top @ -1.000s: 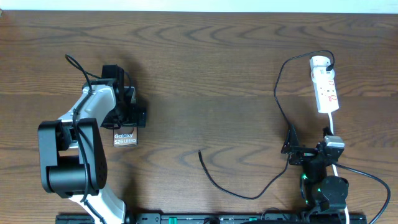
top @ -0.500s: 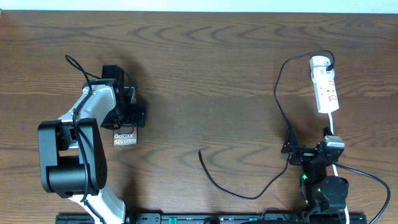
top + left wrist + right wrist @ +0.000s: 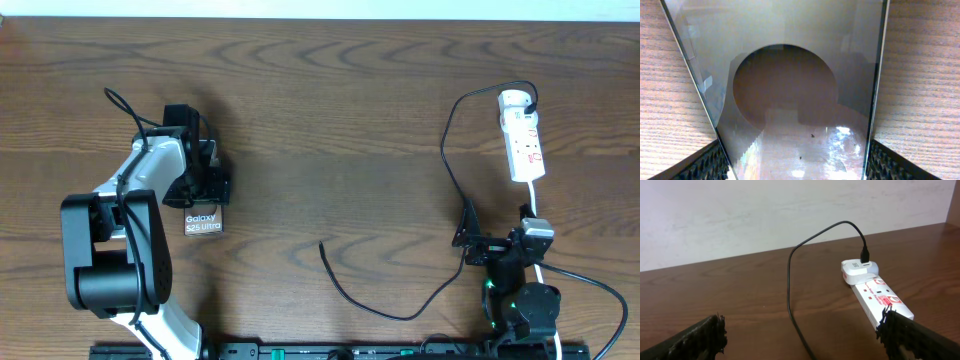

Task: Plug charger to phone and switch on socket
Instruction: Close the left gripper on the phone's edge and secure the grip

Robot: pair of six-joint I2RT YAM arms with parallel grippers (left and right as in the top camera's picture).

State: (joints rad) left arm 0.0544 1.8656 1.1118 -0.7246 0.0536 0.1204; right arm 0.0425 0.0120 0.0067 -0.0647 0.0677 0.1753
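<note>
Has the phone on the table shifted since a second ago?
Yes, slightly. In the overhead view the phone has slid a little right under the left hand, judged against the wood grain of the table.

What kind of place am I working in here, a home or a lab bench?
Probably a lab or test bench: a bare dark wooden table against a plain pale wall, with only a phone, black charger cable and white power strip.

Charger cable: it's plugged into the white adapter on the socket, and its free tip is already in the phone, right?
Not quite. The charger is plugged into the adapter on the socket, but the overhead view shows its free tip lying loose on the table, apart from the phone.
</note>
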